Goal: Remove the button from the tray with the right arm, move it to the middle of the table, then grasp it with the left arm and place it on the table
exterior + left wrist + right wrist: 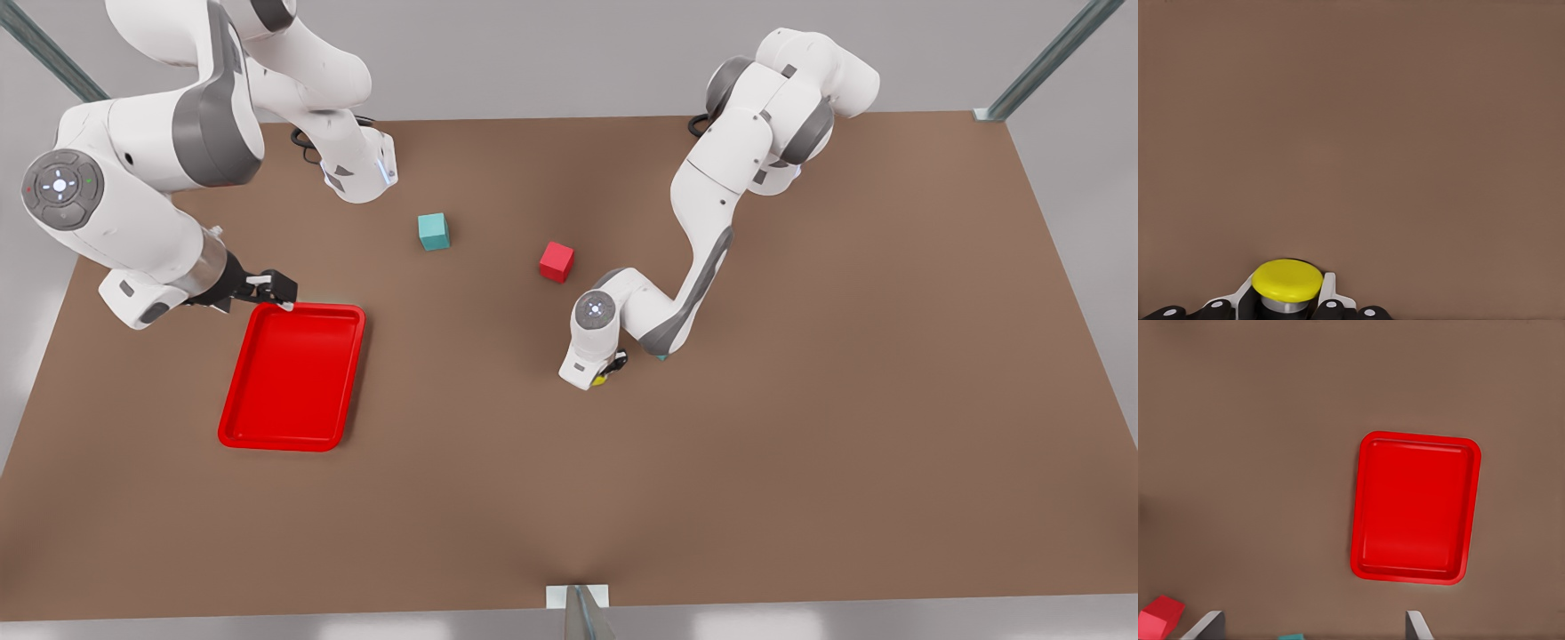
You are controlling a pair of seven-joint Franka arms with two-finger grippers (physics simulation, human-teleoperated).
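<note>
My left gripper is clamped on the button low over the table near its middle. My right gripper hangs with fingers spread wide by the tray.

Glossy tray, matte table

Two white jointed robot arms: glossy rounded shells, grey joint bands, round grey dial-like joint caps with pale centre lights, black two-finger grippers, black cables at bases.
</note>
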